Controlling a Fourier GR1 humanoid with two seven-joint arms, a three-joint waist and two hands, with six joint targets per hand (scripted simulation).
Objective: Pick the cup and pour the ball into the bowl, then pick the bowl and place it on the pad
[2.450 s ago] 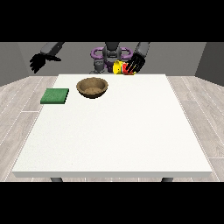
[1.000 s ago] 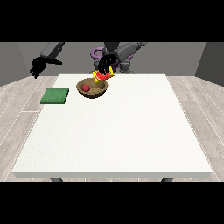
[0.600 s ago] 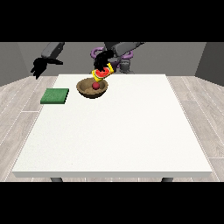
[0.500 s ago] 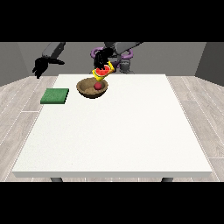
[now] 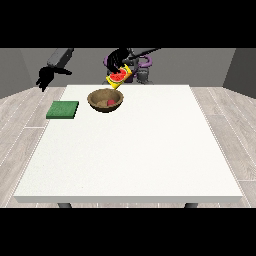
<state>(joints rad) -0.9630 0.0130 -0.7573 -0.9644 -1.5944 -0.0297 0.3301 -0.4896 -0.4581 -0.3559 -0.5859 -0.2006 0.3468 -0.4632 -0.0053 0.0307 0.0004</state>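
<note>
Hand at the view's right [image 5: 117, 60] curled round tilted cup [image 5: 118, 78] — above bowl [image 5: 101, 95], red ball [image 5: 111, 103] inside

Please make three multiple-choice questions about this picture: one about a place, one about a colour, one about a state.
1. Where is the pad?
A. at the view's left of the bowl
B. at the view's right of the bowl
C. under the bowl

2. What colour is the pad?
A. blue
B. green
C. white

3. How is the cup?
A. standing on the table
B. lying in the bowl
C. held tilted above the bowl

Answers: 1 A, it lies left of the bowl, apart from it. 2 B, it is plainly green. 3 C, a hand holds it tipped.
</note>
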